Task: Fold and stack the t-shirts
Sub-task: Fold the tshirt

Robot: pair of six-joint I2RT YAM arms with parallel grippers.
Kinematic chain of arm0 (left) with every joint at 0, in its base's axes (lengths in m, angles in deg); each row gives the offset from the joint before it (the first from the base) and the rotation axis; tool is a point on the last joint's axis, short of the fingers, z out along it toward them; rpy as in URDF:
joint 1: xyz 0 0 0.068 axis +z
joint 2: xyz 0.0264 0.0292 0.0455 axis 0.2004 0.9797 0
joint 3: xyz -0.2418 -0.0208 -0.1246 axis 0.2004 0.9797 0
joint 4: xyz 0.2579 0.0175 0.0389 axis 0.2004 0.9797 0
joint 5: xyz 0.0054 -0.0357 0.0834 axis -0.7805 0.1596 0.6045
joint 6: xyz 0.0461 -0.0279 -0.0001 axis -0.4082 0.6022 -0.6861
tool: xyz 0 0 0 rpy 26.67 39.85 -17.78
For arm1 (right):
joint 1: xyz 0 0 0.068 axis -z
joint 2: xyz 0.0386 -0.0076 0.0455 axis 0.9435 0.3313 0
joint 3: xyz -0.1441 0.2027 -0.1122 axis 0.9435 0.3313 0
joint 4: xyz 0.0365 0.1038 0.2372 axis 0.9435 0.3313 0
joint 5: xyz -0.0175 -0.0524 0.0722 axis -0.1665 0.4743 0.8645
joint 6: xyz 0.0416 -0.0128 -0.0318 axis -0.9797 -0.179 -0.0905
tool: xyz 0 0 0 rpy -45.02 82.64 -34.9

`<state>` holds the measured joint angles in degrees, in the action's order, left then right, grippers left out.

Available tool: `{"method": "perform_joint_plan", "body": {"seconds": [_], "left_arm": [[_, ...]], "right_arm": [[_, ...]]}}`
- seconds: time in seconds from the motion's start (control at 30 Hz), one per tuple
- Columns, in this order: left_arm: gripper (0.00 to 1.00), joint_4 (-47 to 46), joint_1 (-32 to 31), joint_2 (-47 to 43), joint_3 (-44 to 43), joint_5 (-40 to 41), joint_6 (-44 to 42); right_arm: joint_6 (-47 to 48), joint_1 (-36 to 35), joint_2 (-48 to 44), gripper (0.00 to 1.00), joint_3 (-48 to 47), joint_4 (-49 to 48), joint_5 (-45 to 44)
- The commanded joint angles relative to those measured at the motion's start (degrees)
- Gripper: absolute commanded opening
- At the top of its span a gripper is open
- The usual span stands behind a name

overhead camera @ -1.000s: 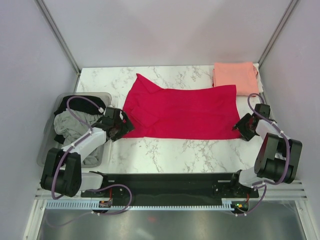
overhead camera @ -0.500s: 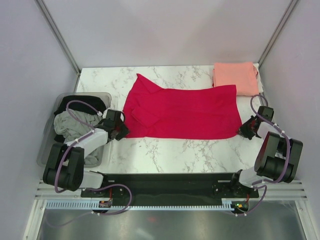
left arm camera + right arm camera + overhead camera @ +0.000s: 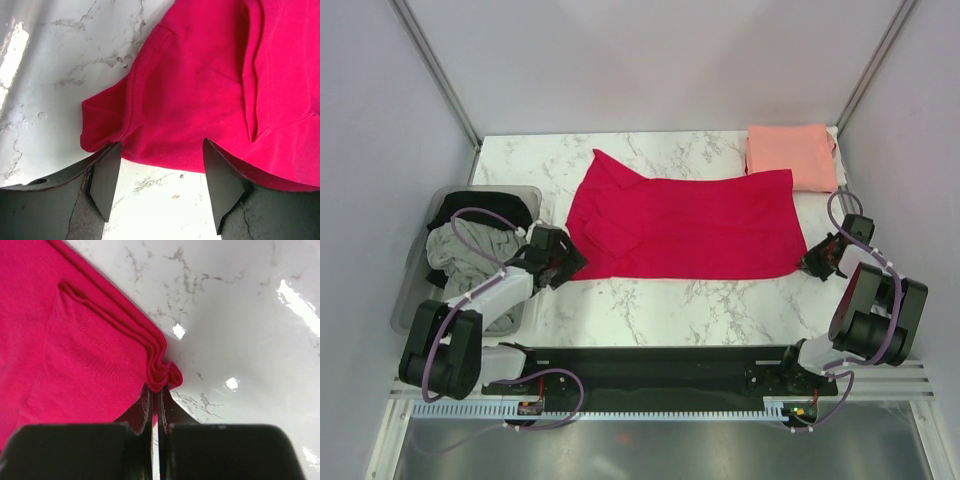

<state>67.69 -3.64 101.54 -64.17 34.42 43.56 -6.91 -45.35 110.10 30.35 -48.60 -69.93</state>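
Observation:
The crimson red t-shirt (image 3: 685, 225) lies spread across the middle of the marble table. My right gripper (image 3: 812, 265) is at its near right corner, and in the right wrist view the gripper (image 3: 156, 392) is shut on a bunched fold of red cloth (image 3: 162, 372). My left gripper (image 3: 565, 268) is at the shirt's near left corner. In the left wrist view it (image 3: 161, 150) stands open, the red hem (image 3: 150, 155) lying across the fingertips and bare marble between the fingers. A folded salmon pink t-shirt (image 3: 790, 155) sits at the far right.
A clear plastic bin (image 3: 415, 300) stands at the table's left edge beside my left arm. It holds a crumpled grey t-shirt (image 3: 460, 250) and a black t-shirt (image 3: 480, 207). Grey walls close in the table on three sides.
My right gripper has shut on the red shirt's near right corner and drawn it slightly to the right. The left gripper has narrowed a little at the near left corner.

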Motion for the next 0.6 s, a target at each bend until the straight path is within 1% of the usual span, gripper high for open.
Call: {"method": "perform_joint_plan", "body": {"seconds": [0.0, 0.03, 0.07, 0.13, 0.17, 0.23, 0.3, 0.33, 0.37, 0.43, 0.47, 0.5, 0.57], "left_arm": [[0.72, 6.7, 0.3, -0.4, 2.1, 2.8, 1.8], [0.7, 6.8, 0.3, -0.2, 2.3, 2.8, 1.8], [0.63, 6.7, 0.1, 0.4, 2.5, 2.8, 1.8], [0.55, 6.7, -0.3, 1.0, 2.9, 3.1, 2.3], [0.47, 6.9, -1.2, 1.1, 2.9, 3.9, 2.2], [0.43, 6.6, -1.7, 1.1, 2.9, 4.6, 2.5], [0.36, 6.1, -2.2, 2.2, 2.1, 5.1, 2.4], [0.22, 6.0, -2.5, 2.8, 1.6, 5.2, 2.3], [0.13, 5.7, -2.6, 3.3, 1.0, 5.3, 2.2], [0.02, 4.9, -2.8, 5.4, -0.9, 5.2, 1.3], [0.02, 5.0, -2.7, 6.2, -1.9, 5.1, 0.8], [0.02, 5.4, -2.8, 6.7, -4.9, 4.8, -0.4], [0.02, 9.8, -2.8, 6.2, -9.0, 4.9, -1.6]], "right_arm": [[1.0, 2.3, 2.1, 0.0, -0.4, 1.4, -1.0], [1.0, 2.5, 2.2, 0.0, -0.5, 1.4, -0.5], [1.0, 2.6, 2.5, 0.0, -0.5, 1.3, 0.0], [1.0, 2.8, 2.6, 0.0, -0.2, 0.9, 0.1], [1.0, 2.8, 2.4, 0.0, -0.1, 0.7, 0.3], [0.9, 2.9, 2.2, 0.0, 0.5, 0.2, 0.6], [1.0, 2.8, 2.2, 0.0, 1.0, -0.2, 1.6], [0.9, 2.8, 2.2, 0.0, 1.4, -0.6, 1.9], [0.8, 2.8, 2.2, 0.0, 1.5, -0.8, 2.3], [0.6, 2.7, 2.0, 0.0, 1.9, -1.3, 3.4], [0.3, 2.7, 1.9, 0.0, 1.7, -1.3, 3.8], [0.0, 2.7, 1.8, 0.0, 1.4, -1.2, 4.3], [-0.6, 2.7, 1.5, 0.0, -1.6, 0.8, 6.6]]}}
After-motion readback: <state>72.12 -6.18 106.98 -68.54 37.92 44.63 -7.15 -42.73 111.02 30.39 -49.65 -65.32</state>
